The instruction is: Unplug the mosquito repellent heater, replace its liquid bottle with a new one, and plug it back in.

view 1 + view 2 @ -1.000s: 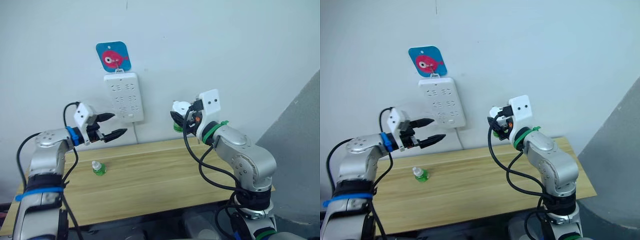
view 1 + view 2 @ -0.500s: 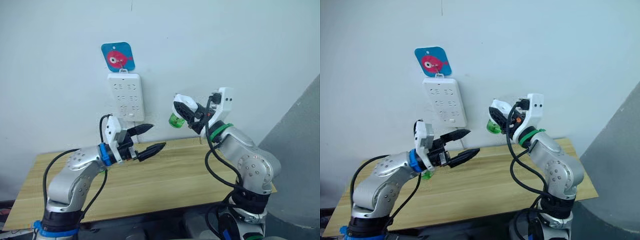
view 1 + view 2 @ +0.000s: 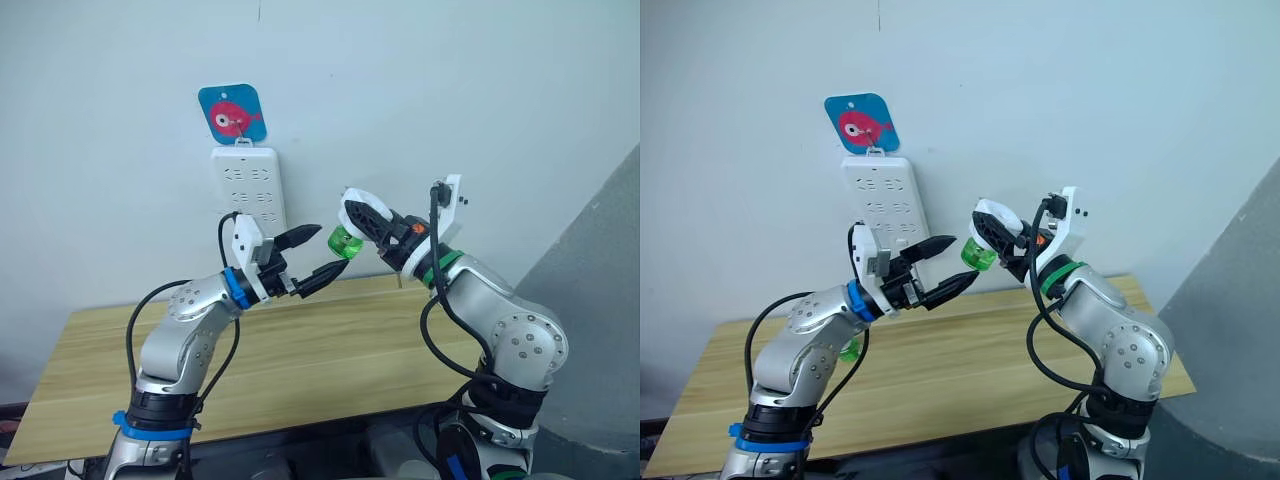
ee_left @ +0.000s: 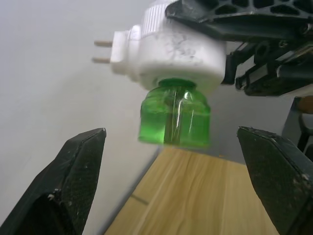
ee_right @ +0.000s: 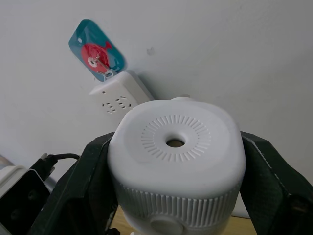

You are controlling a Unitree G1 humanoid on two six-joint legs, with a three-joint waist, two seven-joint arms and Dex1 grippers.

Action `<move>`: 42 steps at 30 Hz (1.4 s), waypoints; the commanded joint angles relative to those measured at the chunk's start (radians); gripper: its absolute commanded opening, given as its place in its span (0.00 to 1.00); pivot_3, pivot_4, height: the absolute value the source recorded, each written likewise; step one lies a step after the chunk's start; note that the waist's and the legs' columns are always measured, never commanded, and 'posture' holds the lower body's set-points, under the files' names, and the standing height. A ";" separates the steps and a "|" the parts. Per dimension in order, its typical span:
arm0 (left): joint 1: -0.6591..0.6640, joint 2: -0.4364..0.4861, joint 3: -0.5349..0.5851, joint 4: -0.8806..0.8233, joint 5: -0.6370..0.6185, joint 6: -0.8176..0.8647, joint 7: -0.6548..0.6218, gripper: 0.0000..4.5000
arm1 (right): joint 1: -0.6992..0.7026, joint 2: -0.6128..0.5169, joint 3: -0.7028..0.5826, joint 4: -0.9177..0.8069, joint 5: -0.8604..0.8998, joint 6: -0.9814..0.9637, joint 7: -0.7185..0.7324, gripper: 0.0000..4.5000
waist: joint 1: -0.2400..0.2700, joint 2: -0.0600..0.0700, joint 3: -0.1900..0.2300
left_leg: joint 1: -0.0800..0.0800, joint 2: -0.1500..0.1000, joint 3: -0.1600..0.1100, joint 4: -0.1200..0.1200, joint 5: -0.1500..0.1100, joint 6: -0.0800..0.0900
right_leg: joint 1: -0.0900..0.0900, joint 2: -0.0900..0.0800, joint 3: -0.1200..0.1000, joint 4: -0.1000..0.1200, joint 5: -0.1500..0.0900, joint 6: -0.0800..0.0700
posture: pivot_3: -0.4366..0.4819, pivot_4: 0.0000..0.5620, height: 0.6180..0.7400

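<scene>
Above the wooden worktop, the right hand grips the unplugged heater while the left hand, fingers wide, flanks its green bottle; it should close squarely, then twist gently.

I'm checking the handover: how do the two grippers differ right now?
The right gripper is shut on the heater, unplugged, with its green bottle attached; the left gripper is open and holds nothing. The right one tilts the bottle toward the left one, whose fingers flank it without touching. Both are raised above the table.
</scene>
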 commanded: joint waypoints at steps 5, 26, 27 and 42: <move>-0.014 -0.055 0.003 -0.026 -0.009 -0.034 0.054 1.00 | -0.004 0.078 -0.003 0.017 0.178 -0.094 -0.138 0.69 | -0.010 0.001 0.000 | 0.000 0.000 0.000 0.000 0.000 0.000 | 0.000 0.000 0.000 0.000 0.000 0.000 | 0.23 0.04 0.94; -0.061 -0.085 -0.012 0.010 -0.016 -0.055 0.051 0.96 | 0.029 -0.036 0.124 0.057 0.411 -0.278 -0.302 0.69 | -0.010 0.002 -0.002 | 0.000 0.000 0.000 0.000 0.000 0.000 | 0.000 0.000 0.000 0.000 0.000 0.000 | 0.23 0.03 0.94; -0.062 -0.083 -0.010 0.012 -0.017 -0.055 0.050 0.91 | 0.030 -0.039 0.129 0.057 0.414 -0.284 -0.303 0.69 | -0.010 0.002 -0.002 | 0.000 0.000 0.000 0.000 0.000 0.000 | 0.000 0.000 0.000 0.000 0.000 0.000 | 0.23 0.03 0.94; -0.053 -0.069 -0.001 0.017 -0.017 -0.050 0.042 0.51 | 0.042 -0.097 0.177 0.070 0.461 -0.344 -0.317 0.69 | -0.009 0.002 -0.002 | 0.000 0.000 0.000 0.000 0.000 0.000 | 0.000 0.000 0.000 0.000 0.000 0.000 | 0.23 0.04 0.94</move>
